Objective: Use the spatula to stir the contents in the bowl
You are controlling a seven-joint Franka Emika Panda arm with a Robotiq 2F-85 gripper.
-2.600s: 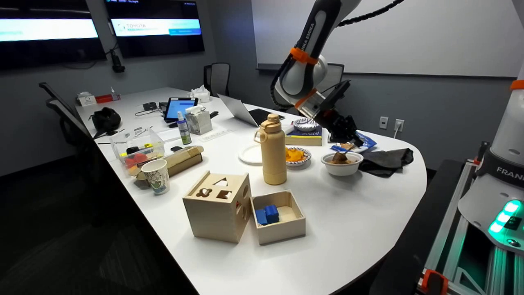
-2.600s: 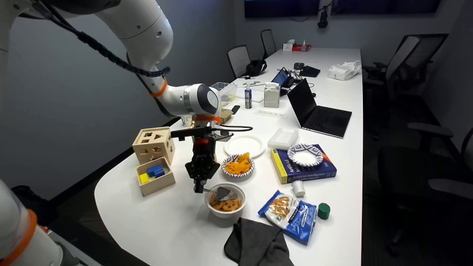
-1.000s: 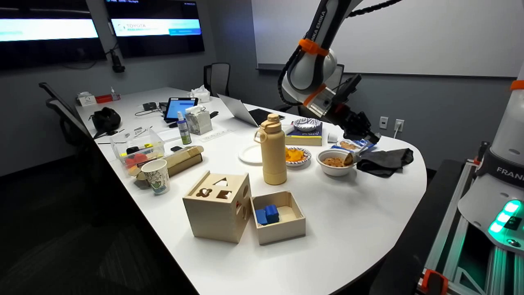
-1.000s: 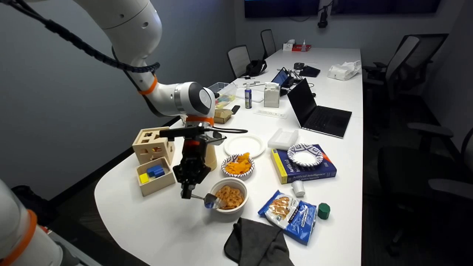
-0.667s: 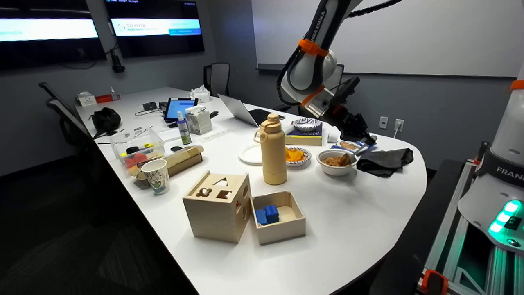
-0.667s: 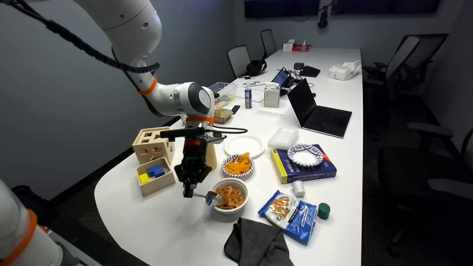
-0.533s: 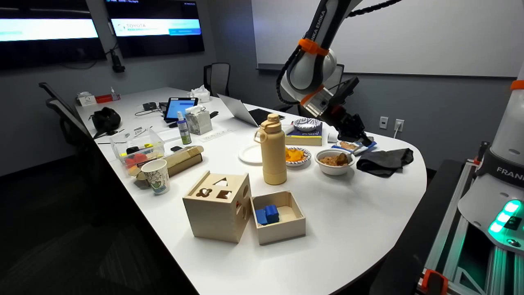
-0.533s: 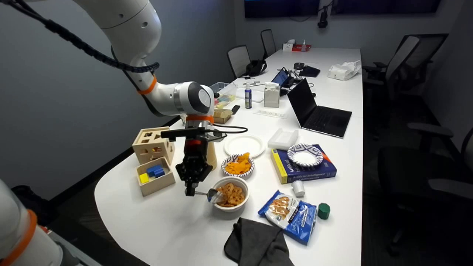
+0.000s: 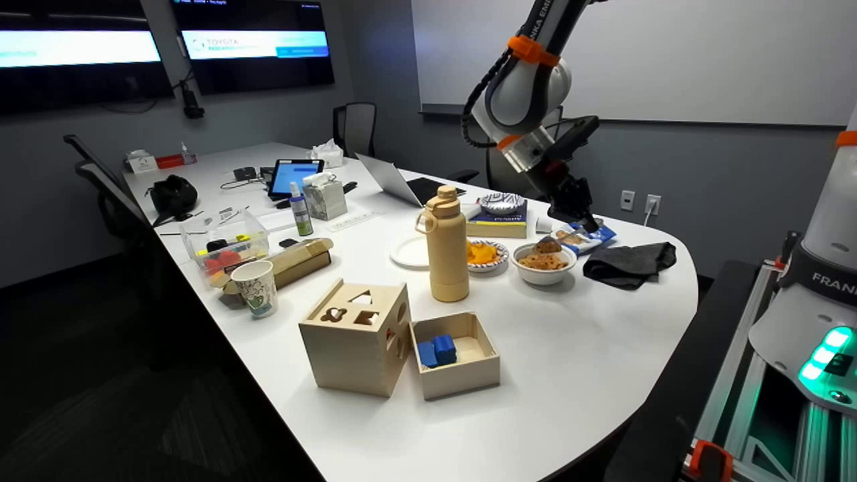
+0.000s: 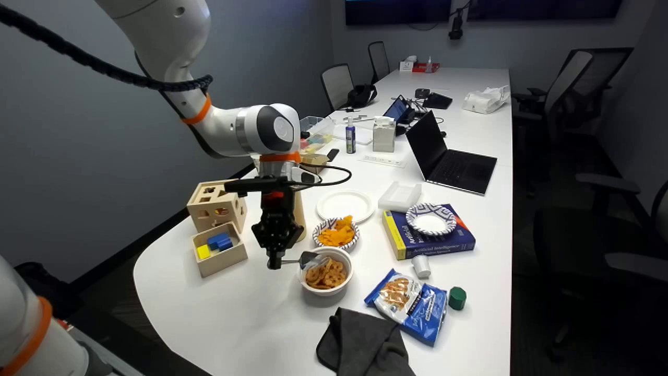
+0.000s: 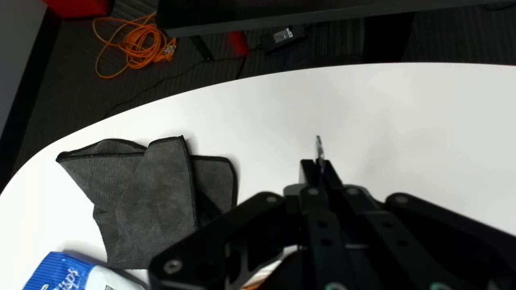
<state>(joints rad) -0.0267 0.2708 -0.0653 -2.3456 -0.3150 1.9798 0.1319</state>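
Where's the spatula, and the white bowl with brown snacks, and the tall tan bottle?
Spatula point(image 10: 308, 258): in an exterior view, on its dark blade.
White bowl point(image 9: 543, 277): in an exterior view, on its outer wall.
Tan bottle point(image 9: 448, 256): in an exterior view, on its body.

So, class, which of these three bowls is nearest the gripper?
The plain white bowl of orange-brown pieces, with the spatula over its rim. The chip bowl and the raised bowl on the book are patterned and farther off.
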